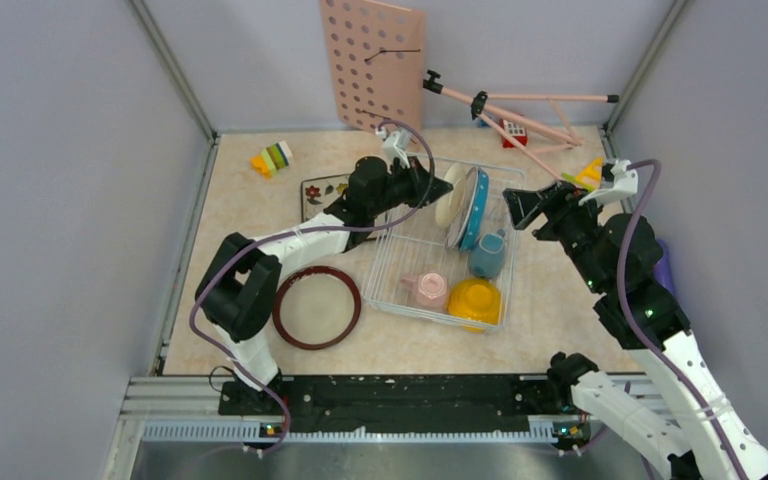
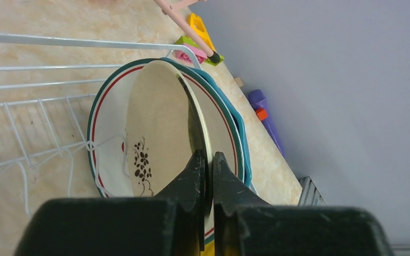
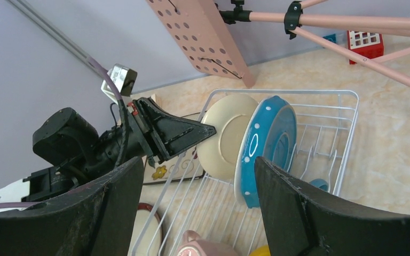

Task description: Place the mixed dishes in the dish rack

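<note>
The white wire dish rack [image 1: 400,262] sits mid-table. Inside it lie the pink cup [image 1: 426,288], yellow bowl [image 1: 475,300] and blue-grey mug [image 1: 487,255], and the blue polka-dot plate [image 1: 476,208] stands on edge. My left gripper [image 2: 207,157] is shut on the rim of the cream plate [image 2: 160,122], holding it upright against a white plate [image 2: 107,122] with a green and red rim. My right gripper [image 1: 525,210] hovers open at the rack's far right corner, holding nothing. The brown-rimmed plate [image 1: 317,306] lies on the table left of the rack. The square floral plate [image 1: 322,190] lies under my left arm.
A pink pegboard [image 1: 372,62] leans on the back wall, and a pink folding stand [image 1: 520,110] lies behind the rack. Toy blocks [image 1: 272,158] sit at the back left, a red block [image 1: 513,132] at the back. A purple object [image 1: 665,265] rests by the right wall.
</note>
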Action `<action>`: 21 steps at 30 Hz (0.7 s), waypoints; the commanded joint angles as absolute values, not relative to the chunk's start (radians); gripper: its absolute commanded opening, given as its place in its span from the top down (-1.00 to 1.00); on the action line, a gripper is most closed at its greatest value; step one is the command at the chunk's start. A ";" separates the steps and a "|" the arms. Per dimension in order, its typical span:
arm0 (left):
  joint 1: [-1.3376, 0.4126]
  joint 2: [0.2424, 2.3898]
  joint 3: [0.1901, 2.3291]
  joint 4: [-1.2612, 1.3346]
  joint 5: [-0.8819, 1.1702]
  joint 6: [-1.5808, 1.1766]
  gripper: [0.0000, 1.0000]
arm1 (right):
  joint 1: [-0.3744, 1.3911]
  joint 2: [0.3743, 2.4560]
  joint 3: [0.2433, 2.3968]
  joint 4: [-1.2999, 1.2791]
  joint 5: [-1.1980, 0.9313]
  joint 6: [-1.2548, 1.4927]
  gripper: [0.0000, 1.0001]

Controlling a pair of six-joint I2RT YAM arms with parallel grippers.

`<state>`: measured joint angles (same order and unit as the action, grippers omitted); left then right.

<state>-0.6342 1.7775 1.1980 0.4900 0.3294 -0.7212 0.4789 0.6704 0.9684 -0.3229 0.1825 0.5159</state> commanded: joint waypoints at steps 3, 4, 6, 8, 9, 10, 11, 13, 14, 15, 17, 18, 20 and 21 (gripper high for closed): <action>-0.625 1.689 1.146 0.443 0.220 -0.732 1.00 | 0.474 0.676 0.984 -0.290 0.172 0.512 -0.49; -0.625 1.679 1.141 0.444 0.208 -0.743 1.00 | 0.474 0.676 0.985 -0.290 0.172 0.512 -0.49; -0.627 1.664 1.131 0.437 0.178 -0.769 1.00 | 0.474 0.676 0.984 -0.290 0.172 0.513 -0.49; -0.629 1.652 1.124 0.427 0.155 -0.780 1.00 | 0.474 0.677 0.983 -0.290 0.172 0.513 -0.49; -0.630 1.649 1.123 0.417 0.143 -0.777 1.00 | 0.474 0.677 0.983 -0.291 0.170 0.514 -0.49; -0.632 1.649 1.124 0.410 0.133 -0.771 1.00 | 0.474 0.678 0.984 -0.292 0.170 0.515 -0.49; -0.634 1.651 1.124 0.406 0.131 -0.765 1.00 | 0.474 0.678 0.985 -0.292 0.170 0.515 -0.49; -0.637 1.666 1.137 0.396 0.141 -0.764 1.00 | 0.474 0.680 0.989 -0.294 0.173 0.515 -0.49; -0.638 1.675 1.146 0.389 0.155 -0.765 1.00 | 0.474 0.681 0.990 -0.296 0.173 0.516 -0.49; -0.641 1.685 1.154 0.389 0.165 -0.767 1.00 | 0.474 0.682 0.992 -0.295 0.173 0.516 -0.49; -0.650 1.697 1.162 0.402 0.168 -0.760 0.72 | 0.474 0.685 0.994 -0.296 0.173 0.520 -0.49; -0.657 1.701 1.162 0.411 0.162 -0.751 0.44 | 0.474 0.687 0.994 -0.298 0.170 0.522 -0.49; -0.672 1.705 1.169 0.412 0.147 -0.731 0.10 | 0.474 0.689 0.995 -0.300 0.167 0.524 -0.49; -0.676 1.708 1.174 0.408 0.146 -0.724 0.01 | 0.474 0.689 0.996 -0.302 0.166 0.524 -0.49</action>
